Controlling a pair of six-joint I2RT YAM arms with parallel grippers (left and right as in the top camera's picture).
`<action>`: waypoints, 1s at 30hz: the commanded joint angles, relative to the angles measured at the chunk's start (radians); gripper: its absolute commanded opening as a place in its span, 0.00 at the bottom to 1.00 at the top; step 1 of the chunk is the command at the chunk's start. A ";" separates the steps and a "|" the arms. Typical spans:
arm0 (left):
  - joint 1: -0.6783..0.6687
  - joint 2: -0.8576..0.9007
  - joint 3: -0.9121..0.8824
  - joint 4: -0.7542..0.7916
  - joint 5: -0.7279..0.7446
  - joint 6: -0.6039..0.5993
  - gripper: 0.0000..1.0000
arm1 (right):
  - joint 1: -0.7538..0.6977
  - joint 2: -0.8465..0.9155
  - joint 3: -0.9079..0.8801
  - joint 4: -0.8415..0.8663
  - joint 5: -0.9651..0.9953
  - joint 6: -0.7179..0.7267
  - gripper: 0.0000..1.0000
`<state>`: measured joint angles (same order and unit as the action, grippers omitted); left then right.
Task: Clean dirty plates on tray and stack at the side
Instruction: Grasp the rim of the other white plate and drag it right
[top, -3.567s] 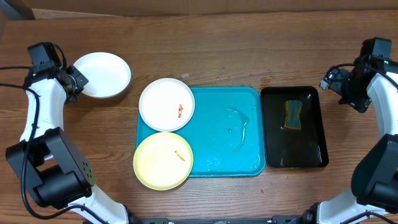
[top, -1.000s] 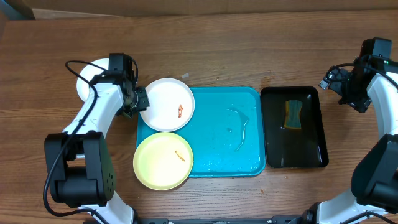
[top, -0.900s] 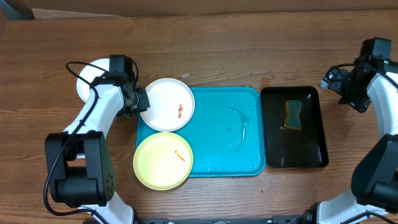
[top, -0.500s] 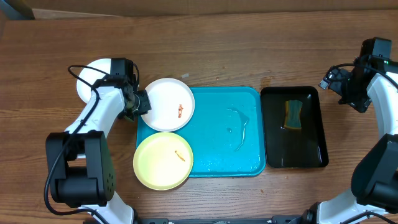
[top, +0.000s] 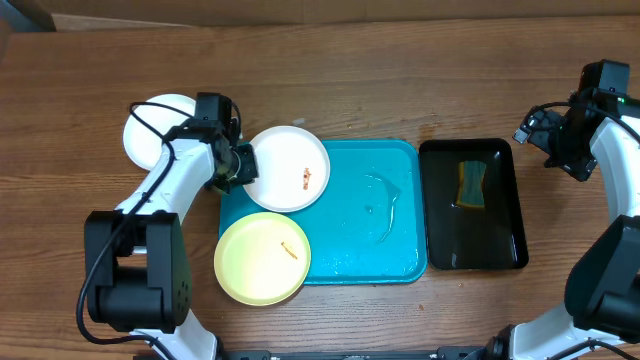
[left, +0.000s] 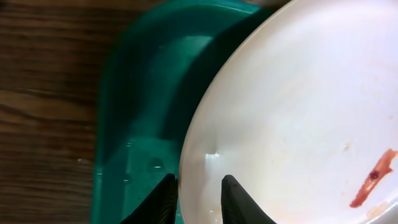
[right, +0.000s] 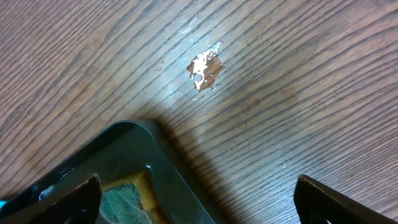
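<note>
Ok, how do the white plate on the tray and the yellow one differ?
The white plate is being pushed at its rim by the left gripper, at the far left corner of the tray; the yellow plate lies free, overhanging the near left corner. Both carry a food streak.

Seemingly a robot manipulation lab, staged as a mock dishwashing bench: wood-grain table flanked by a cabled left arm and right arm, cyan tray, food-smeared white plate, black tray holding a sponge
</note>
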<state>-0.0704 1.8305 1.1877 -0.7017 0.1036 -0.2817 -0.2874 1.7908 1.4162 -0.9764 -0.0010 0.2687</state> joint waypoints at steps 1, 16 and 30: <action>-0.047 -0.005 -0.006 0.005 0.055 -0.013 0.26 | -0.001 -0.012 0.011 0.005 -0.003 0.005 1.00; -0.299 -0.005 -0.008 0.006 0.055 -0.029 0.27 | -0.001 -0.012 0.011 0.005 -0.003 0.005 1.00; -0.282 -0.005 0.032 0.076 0.045 -0.060 0.40 | -0.001 -0.012 0.011 0.005 -0.003 0.005 1.00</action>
<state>-0.3656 1.8305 1.1892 -0.6441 0.1459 -0.3161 -0.2874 1.7908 1.4162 -0.9760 -0.0013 0.2684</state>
